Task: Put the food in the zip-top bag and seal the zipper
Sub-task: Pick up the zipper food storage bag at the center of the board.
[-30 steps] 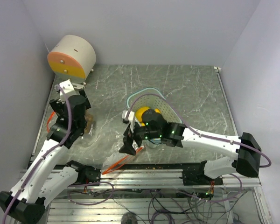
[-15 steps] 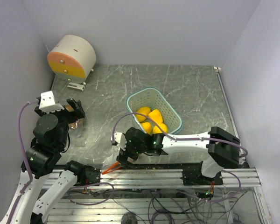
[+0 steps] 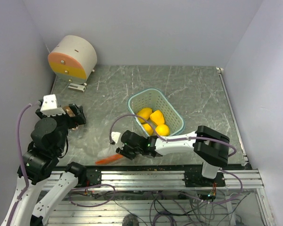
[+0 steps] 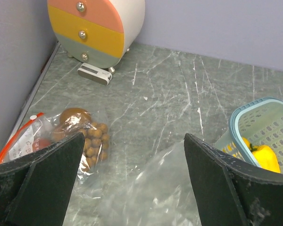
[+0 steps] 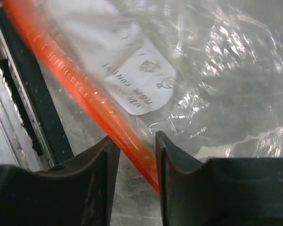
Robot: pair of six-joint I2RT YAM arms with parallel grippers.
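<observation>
The white label (image 5: pixel 141 89) on the clear zip-top bag (image 5: pixel 217 70) carries small dark print, too blurred to read. The right jaws stand narrow on both sides of the bag's orange zipper strip (image 5: pixel 92 101); whether they pinch it I cannot tell. The left jaws are spread wide and hold nothing. Yellow fruits (image 3: pixel 153 121) lie in the light-blue basket (image 3: pixel 152 90). A grape bunch (image 4: pixel 92 139) sits inside a second clear bag (image 4: pixel 33 136) near the left wall. Since a second ago, the right arm has come down to the bag's orange zipper strip, and the left arm has drawn back.
</observation>
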